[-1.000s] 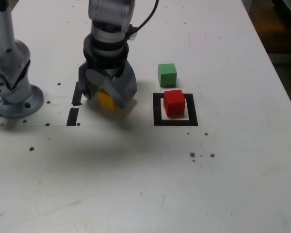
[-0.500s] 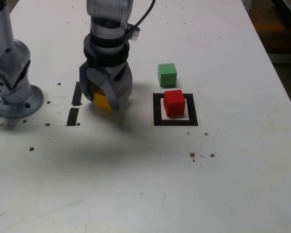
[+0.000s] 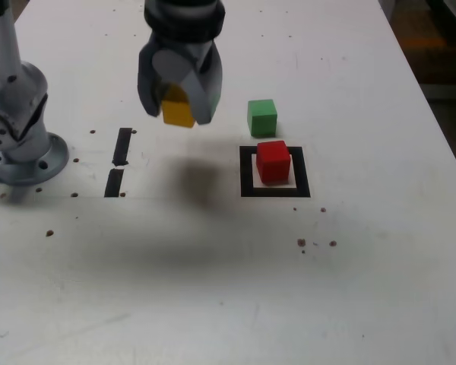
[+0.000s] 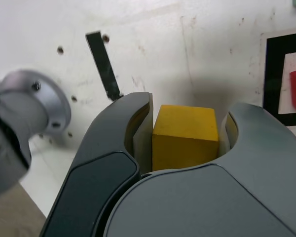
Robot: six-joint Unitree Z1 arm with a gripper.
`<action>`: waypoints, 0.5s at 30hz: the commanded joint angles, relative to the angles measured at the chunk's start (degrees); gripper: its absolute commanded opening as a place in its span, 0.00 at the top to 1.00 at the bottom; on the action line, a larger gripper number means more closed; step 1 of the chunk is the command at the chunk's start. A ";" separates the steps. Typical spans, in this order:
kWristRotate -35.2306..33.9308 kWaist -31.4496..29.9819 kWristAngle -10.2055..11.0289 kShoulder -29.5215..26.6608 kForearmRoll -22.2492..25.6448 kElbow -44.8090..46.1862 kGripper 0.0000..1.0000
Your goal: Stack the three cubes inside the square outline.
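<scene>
Notably, wrist view shows both tool [image 4: 186, 136] sides gripping yellow cube [image 4: 184, 139].

Robotics lab, arm base [image 3: 26, 156], marked tabletop [image 3: 213, 266]

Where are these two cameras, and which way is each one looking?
Exterior view: off the arm, looking down across the white table; it shows the arm's hand, part of the arm above it, and a round metal base at the view's left.
Wrist view: on the arm's wrist, looking past the hand's two fingers toward the table; the round base shows too.
Both share the yellow cube between the fingers, the red cube, the green cube and the black square outline.
</scene>
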 commanded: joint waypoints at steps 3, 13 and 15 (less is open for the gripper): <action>-6.24 0.41 -1.11 2.21 8.91 -15.28 0.87; -9.51 0.42 -2.09 13.26 11.36 -32.69 0.87; -9.51 0.42 -2.15 14.67 11.38 -34.03 0.87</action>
